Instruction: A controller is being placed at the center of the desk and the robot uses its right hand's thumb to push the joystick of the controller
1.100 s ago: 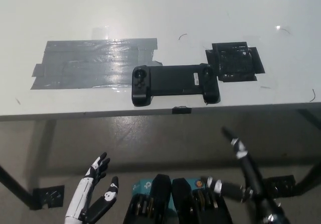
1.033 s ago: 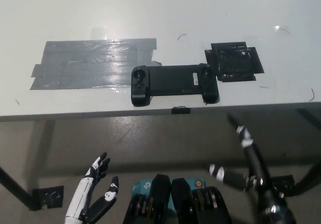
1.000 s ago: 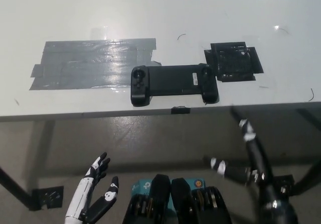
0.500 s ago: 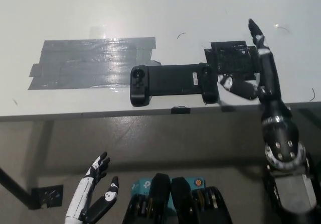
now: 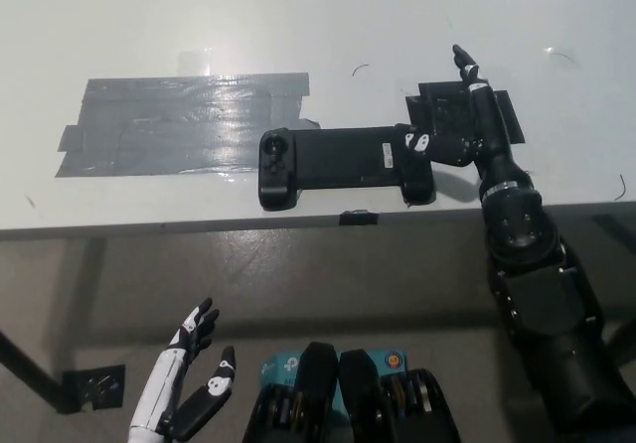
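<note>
Head view: right hand (image 5: 465,130) spread, thumb on the controller (image 5: 345,164)'s right end; left hand (image 5: 189,383) spread low.

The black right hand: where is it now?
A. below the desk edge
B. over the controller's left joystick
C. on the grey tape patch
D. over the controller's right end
D: the right hand reaches over the desk to the controller's right end.
</note>
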